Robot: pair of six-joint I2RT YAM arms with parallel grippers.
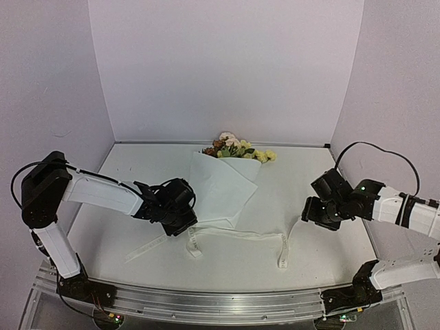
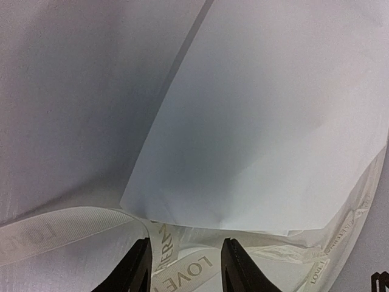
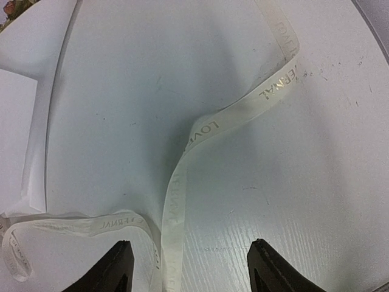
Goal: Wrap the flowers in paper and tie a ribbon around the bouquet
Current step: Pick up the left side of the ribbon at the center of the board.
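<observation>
bouquet wrapped, ribbon loose on the table

the bouquet (image 1: 221,187) lies mid-table (image 1: 323,179), its flowers (image 1: 237,147) toward the far wall. the ribbon (image 1: 240,236) runs across just by the near tip of the paper (image 2: 261,121) (gold lettering shows along it). the left gripper (image 2: 185,243) is unclenched, its fingers (image 2: 137,267) either side of a stretch of ribbon at the paper's edge, not pinching it. the right gripper (image 3: 191,243) is spread wide above another stretch, holding nothing.

white table (image 1: 309,165), the bouquet (image 1: 220,189) flat toward its back, the cream ribbon (image 1: 240,235) loose just in front
</observation>
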